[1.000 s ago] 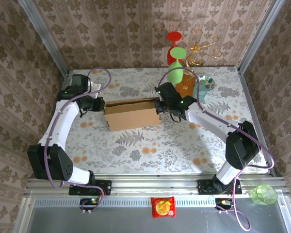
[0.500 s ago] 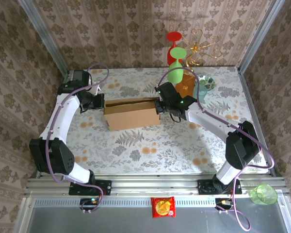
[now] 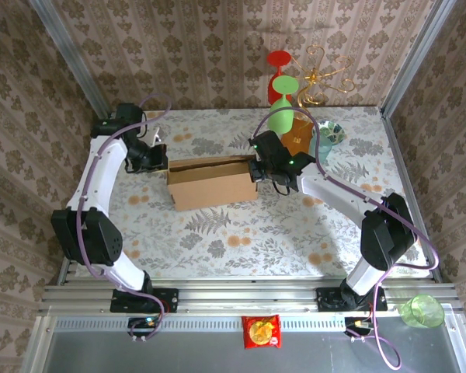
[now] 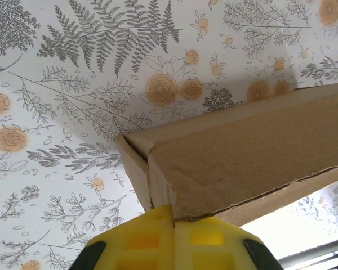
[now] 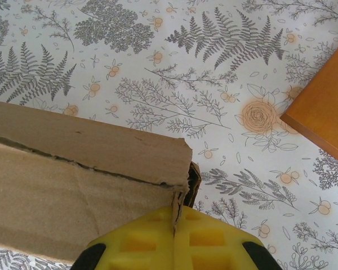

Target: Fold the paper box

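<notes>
From above, you have the paper box lying across the middle of the flowered worktop, raised into a long shallow box. Your left tool sits at its left end and your right tool at its right end, each against the cardboard. An orange-brown wooden block lies just behind the right arm, apart from the box.

On the left wrist, your left tool has its yellow fingers pressed together. The box's corner flap runs down into the seam between them, so it looks clamped on that thin cardboard edge.

On the right wrist, your right tool is likewise closed, nipping the ragged end edge of the box at its corner. The block sits off to the right, well clear.

I judge you are on the end-wall step, with both ends gripped. The next move likely calls for turning each end flap inward evenly, so the box neither slides nor twists on the worktop.
</notes>
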### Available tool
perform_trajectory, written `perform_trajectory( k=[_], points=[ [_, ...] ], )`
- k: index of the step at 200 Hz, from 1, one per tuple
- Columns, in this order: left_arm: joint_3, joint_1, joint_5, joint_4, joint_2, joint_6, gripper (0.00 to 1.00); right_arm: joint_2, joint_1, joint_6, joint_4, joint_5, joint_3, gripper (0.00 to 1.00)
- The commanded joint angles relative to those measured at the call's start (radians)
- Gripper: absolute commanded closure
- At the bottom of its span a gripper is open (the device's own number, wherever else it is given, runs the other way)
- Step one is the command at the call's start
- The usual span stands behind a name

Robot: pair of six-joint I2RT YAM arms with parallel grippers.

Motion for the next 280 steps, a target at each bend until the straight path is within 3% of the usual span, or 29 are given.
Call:
perform_trajectory(
  k=[1, 59, 108, 280],
  points=[
    [0.054, 0.006, 0.079, -0.064, 0.018, -0.019, 0.97, 0.064, 0.011, 0.016, -0.144, -0.022, -0.017, 1.0],
    [0.094, 0.018, 0.137, -0.106, 0.042, -0.013, 0.96, 0.071, 0.02, 0.019, -0.159, 0.006, -0.005, 1.0],
    [0.069, 0.019, 0.101, -0.107, 0.03, 0.002, 0.97, 0.07, 0.021, 0.026, -0.16, 0.015, -0.009, 1.0],
    [-0.36, -0.052, 0.001, 0.251, -0.211, -0.072, 0.99, 0.024, 0.024, 0.03, -0.136, 0.021, -0.047, 1.0]
  ],
)
